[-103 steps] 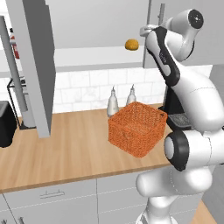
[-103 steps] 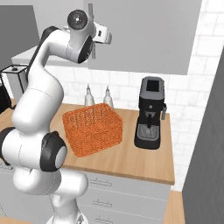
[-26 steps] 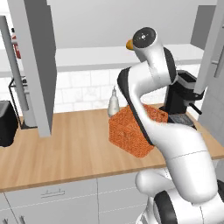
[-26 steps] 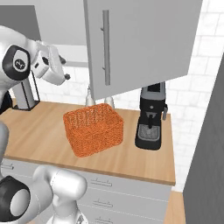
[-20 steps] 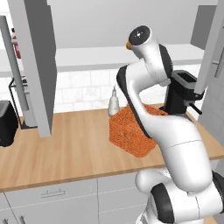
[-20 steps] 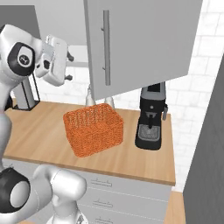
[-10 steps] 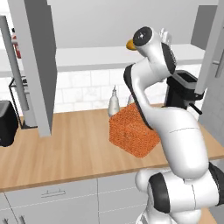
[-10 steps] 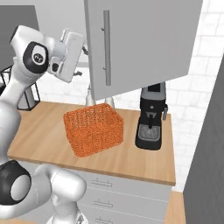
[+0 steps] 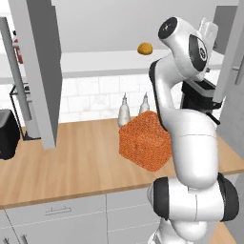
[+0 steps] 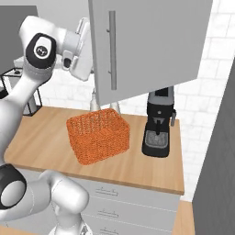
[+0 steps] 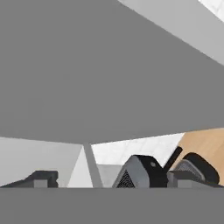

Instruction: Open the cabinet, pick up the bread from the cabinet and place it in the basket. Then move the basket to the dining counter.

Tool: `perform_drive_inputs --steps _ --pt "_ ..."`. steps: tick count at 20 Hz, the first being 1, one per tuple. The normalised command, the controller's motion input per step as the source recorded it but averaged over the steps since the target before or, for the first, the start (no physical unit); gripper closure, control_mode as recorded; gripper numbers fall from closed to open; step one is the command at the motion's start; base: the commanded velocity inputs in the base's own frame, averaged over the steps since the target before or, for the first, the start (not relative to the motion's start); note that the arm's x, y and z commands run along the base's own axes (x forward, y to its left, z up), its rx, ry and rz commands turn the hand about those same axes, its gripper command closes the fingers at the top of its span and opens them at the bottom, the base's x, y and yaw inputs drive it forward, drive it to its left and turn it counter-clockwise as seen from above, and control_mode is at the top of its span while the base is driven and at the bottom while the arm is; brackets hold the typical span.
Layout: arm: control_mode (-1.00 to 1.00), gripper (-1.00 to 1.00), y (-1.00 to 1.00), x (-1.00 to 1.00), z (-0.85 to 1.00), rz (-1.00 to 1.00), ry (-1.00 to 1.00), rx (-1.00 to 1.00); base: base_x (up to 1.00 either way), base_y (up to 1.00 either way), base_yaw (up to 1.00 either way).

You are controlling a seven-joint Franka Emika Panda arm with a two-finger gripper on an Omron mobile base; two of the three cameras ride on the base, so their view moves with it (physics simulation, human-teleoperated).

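A: Item one, the cabinet (image 9: 35, 71)?
B: Left door swung open, right one only partly; that step isn't done yet.
A: The bread (image 9: 145, 48)?
B: On the cabinet's pale inner shelf, towards its right end, untouched. Pick, drop into the basket and the carry to the dining counter all remain.
A: The basket (image 9: 144, 141)?
B: On the worktop, near its right end, in front of two bottles (image 9: 124, 110); nothing visible inside.
A: The arm?
B: Raised to shelf height, elbow bent, hand by the partly open right door. Gripper (image 10: 82, 27) released, jaws wide, carrying nothing.
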Motion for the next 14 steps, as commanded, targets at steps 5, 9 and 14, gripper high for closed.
perform_drive_inputs --steps 5,9,14 --pt "-1.0 -1.0 -0.21 0.0 -0.38 -0.56 -0.33 0.15 0.0 0.0 0.0" --pt "-1.0 -1.0 -0.53 -0.05 -0.17 -0.47 -0.3 0.16 0.0 0.0 0.0" --pt "-1.0 -1.0 -0.95 0.01 -0.12 -0.43 -0.23 0.14 0.0 0.0 0.0"
